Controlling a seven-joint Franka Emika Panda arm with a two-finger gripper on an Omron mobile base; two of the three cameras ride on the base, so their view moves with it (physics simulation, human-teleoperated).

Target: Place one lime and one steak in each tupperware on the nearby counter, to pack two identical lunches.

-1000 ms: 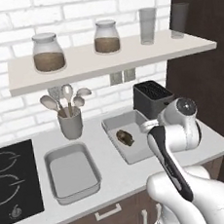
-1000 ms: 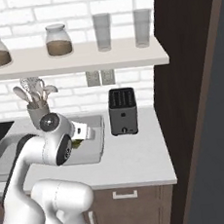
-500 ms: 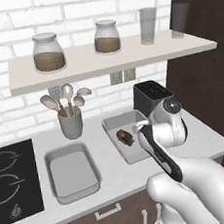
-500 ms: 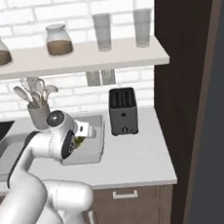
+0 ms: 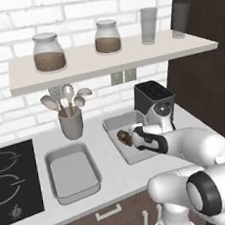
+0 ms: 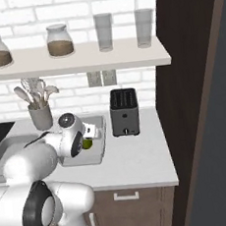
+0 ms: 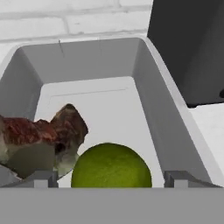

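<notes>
Two base cameras flank the tupperware [image 5: 116, 123] from behind; hand camera peers closely inside.

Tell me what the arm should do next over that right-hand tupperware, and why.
Probably lift straight up and clear of the right tupperware. In the hand view the lime sits on the tray floor beside the steak, between the spread fingertips, so the jaws look open and this lunch packed. The left tupperware looks bare, so it likely comes next.
</notes>
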